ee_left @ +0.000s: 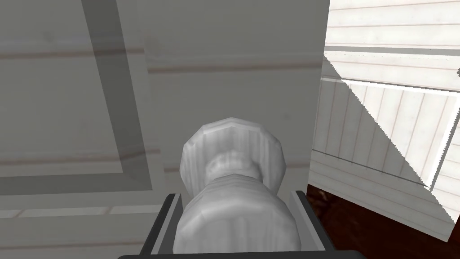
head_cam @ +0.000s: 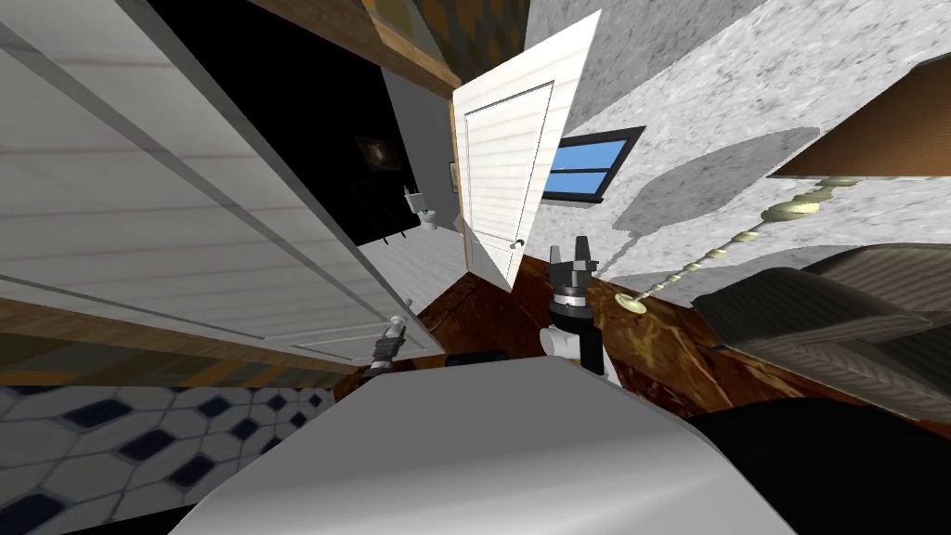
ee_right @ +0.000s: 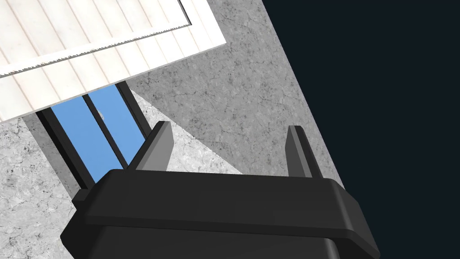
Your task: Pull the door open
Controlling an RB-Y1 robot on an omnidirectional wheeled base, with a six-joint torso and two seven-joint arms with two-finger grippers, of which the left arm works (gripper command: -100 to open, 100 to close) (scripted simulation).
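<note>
Grey knob (ee_left: 236, 229) clamped in left gripper (ee_left: 236, 197) | right gripper (ee_right: 229, 127) forward, spread

The knob (ee_left: 234, 222) was clasped by the left gripper (ee_left: 236, 196) near the edge of the door (head_cam: 186, 214) at the left, while a second door (head_cam: 511, 176) was set farther ahead, with a window (head_cam: 585, 167) seen just right of it.

The right hand (ee_right: 228, 127) holds its two fingers apart (nothing between them). Beyond them are a white panelled door (ee_right: 90, 40), a blue window (ee_right: 105, 128), a speckled grey wall (ee_right: 224, 81) and a black area (ee_right: 382, 90).
</note>
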